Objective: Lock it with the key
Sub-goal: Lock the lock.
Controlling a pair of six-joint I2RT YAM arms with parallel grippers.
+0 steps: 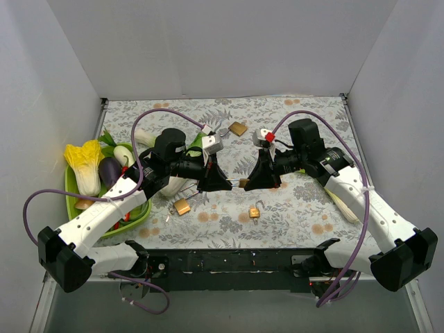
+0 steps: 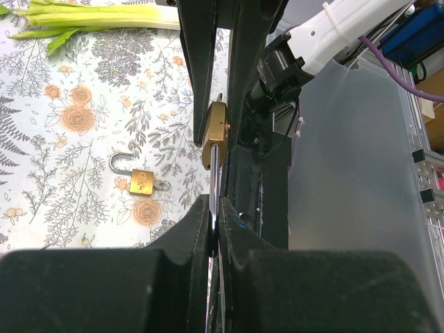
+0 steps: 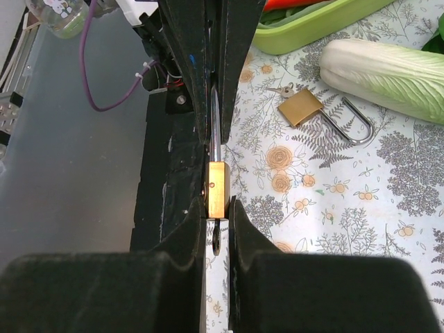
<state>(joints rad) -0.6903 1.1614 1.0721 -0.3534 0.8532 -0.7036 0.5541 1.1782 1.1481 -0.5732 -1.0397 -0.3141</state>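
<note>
Meeting above the middle of the table (image 1: 291,208), the left gripper (image 1: 226,185) at nine o'clock pinches the padlock's silver shackle, which runs straight into the padlock (image 1: 243,182) body. At three o'clock the right gripper (image 1: 252,183) pinches the key in that padlock, likely to turn it.

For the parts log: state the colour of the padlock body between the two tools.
Brass-gold padlock; right wrist view shows it best.

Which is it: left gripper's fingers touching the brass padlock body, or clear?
Apart. Left wrist view shows bare silver metal spanning the gap between left fingertips and padlock body.
</note>
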